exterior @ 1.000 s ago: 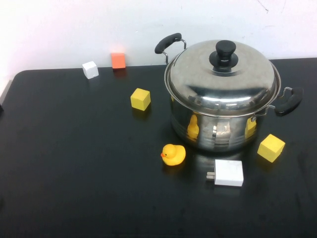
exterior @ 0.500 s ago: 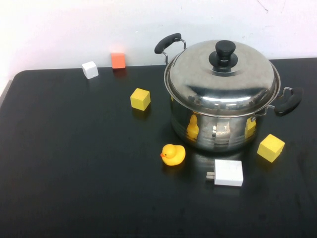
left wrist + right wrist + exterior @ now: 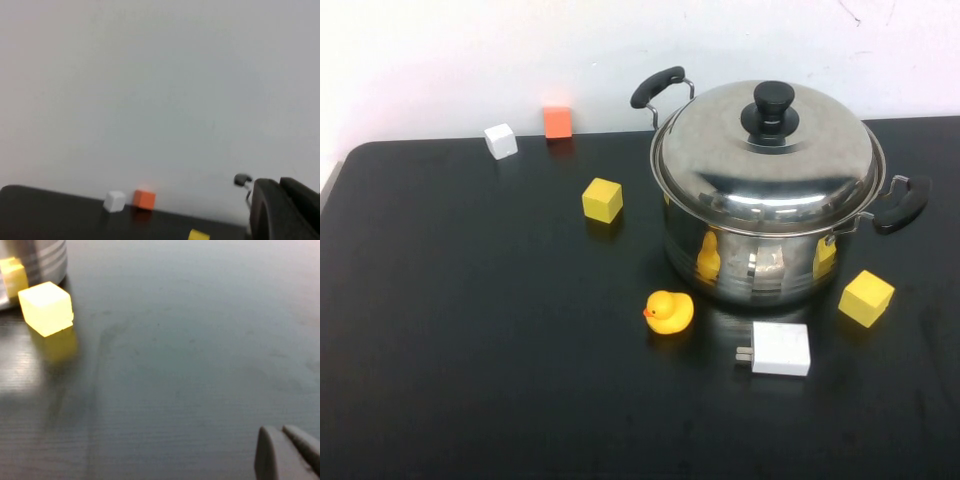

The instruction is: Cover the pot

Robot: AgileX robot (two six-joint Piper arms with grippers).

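Nothing on the counter (image 3: 470, 330) is seen to have moved since the earlier frames; the lid (image 3: 765, 155) remains seated on the pot (image 3: 750, 265). The pot stands at the right rear of the counter, with a yellow cube (image 3: 866, 297) just beside it, a rubber duck (image 3: 669, 311) and a white charger (image 3: 779, 348) near its front. The left claw (image 3: 285, 212) is clenched, raised, facing the wall. The right claw (image 3: 287, 455) is held low over bare counter, fingers pressed together, empty.
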